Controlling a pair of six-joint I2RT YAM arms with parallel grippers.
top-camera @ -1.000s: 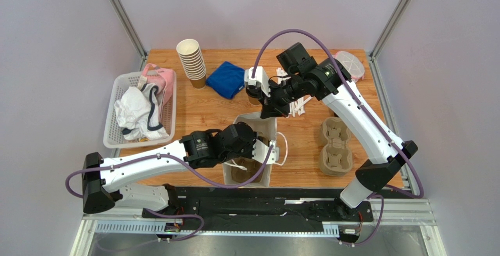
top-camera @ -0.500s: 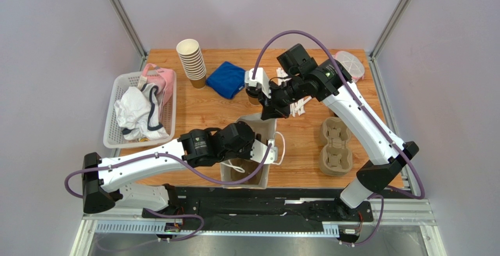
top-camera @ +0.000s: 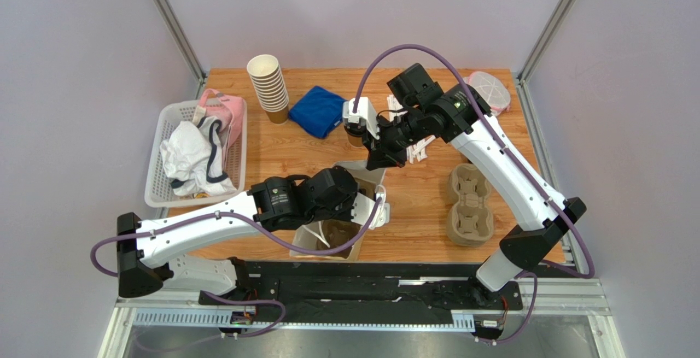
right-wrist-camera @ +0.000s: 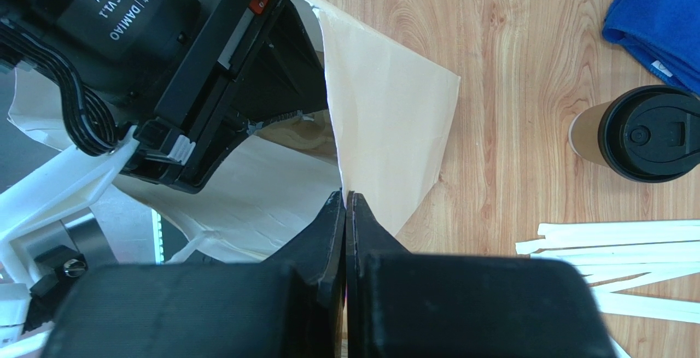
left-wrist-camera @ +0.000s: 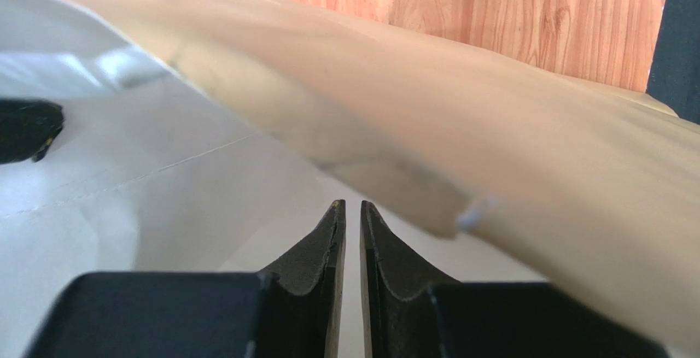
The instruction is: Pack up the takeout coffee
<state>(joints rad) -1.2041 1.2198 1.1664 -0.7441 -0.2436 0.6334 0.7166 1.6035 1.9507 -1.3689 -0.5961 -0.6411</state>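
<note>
The takeout coffee (right-wrist-camera: 637, 132), a brown paper cup with a black lid, stands upright on the wood behind the bag; in the top view the coffee (top-camera: 354, 136) is half hidden by the right wrist. The white paper bag (top-camera: 327, 240) leans open toward the near left. My right gripper (right-wrist-camera: 346, 198) is shut on the bag's far rim (right-wrist-camera: 386, 104). My left gripper (left-wrist-camera: 352, 204) reaches inside the bag, its jaws a narrow slit apart with nothing between them. A tan inner wall (left-wrist-camera: 460, 128) of the bag slants over it.
A stack of lidless cups (top-camera: 269, 87) and a blue cloth (top-camera: 318, 110) sit at the back. A white basket (top-camera: 154, 179) of cloths is at left. A pulp cup carrier (top-camera: 470, 205) lies at right, white wrapped sticks (right-wrist-camera: 608, 235) near the coffee.
The bag's near end has swung left and the bag now leans. The left wrist shifted with it; its jaws opened, then narrowed. The right arm held still on the rim.
</note>
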